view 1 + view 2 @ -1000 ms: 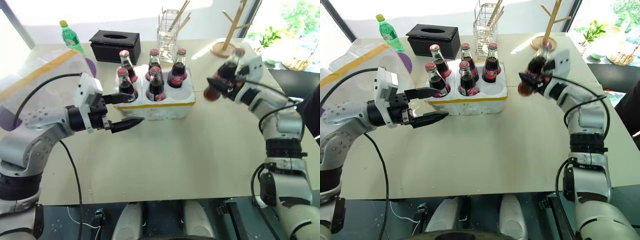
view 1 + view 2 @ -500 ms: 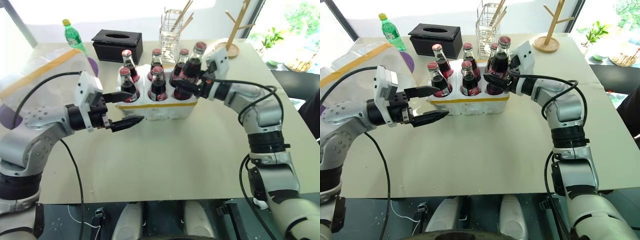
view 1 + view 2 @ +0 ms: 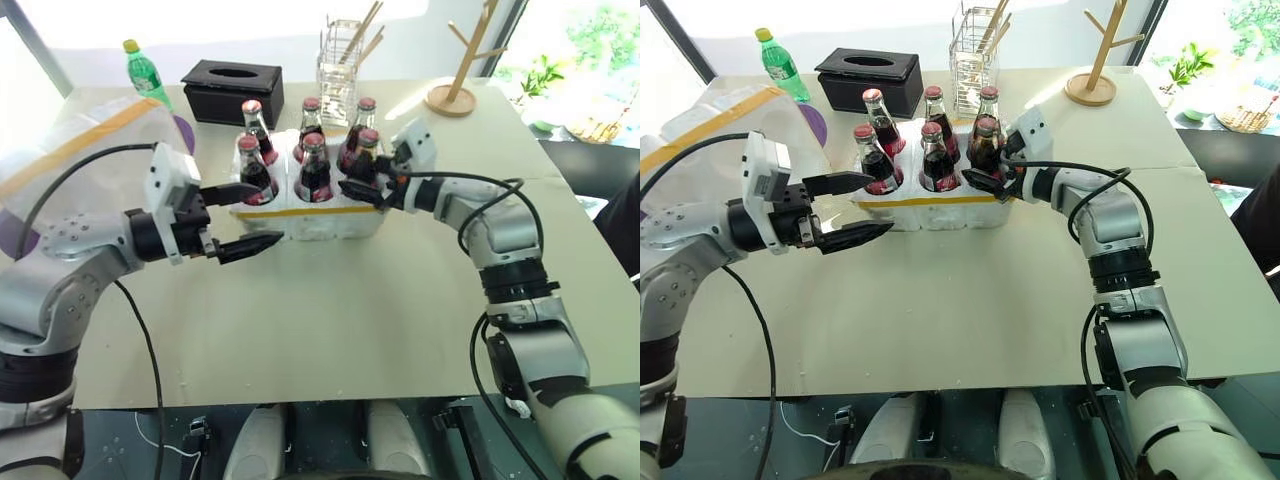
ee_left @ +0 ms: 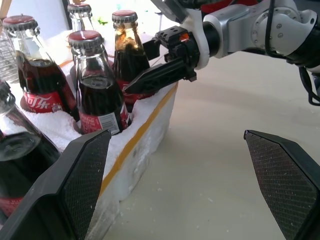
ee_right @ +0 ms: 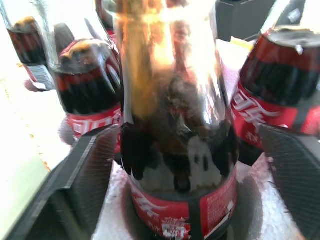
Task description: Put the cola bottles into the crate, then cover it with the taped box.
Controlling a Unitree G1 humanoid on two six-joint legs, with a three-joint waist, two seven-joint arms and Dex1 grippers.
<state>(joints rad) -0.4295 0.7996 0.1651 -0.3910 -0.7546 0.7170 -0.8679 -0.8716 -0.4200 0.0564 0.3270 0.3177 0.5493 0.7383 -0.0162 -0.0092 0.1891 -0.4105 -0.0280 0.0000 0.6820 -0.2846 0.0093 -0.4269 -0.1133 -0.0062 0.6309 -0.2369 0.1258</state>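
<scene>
Several cola bottles stand in the wells of the crate [image 3: 318, 222], a low white foam tray with a yellow band. The front-right bottle [image 3: 364, 157] sits in its well between the fingers of my right gripper [image 3: 985, 168], which is open. In the right wrist view its pads [image 5: 80, 185] stand clear on either side of that bottle [image 5: 175, 125]. My left gripper [image 3: 268, 212] hovers open in front of the crate's left end, holding nothing. The taped box [image 3: 70, 140] sits at the far left behind my left arm.
At the back of the table are a green plastic bottle [image 3: 143, 72], a black tissue box [image 3: 230, 88], a wire holder with sticks [image 3: 340, 70] and a wooden peg stand [image 3: 455, 95]. Bare tabletop [image 3: 400, 310] lies in front of the crate.
My right gripper carried a cola bottle leftwards and down into the crate's front-right well, then opened around it. The left gripper stayed where it was.
</scene>
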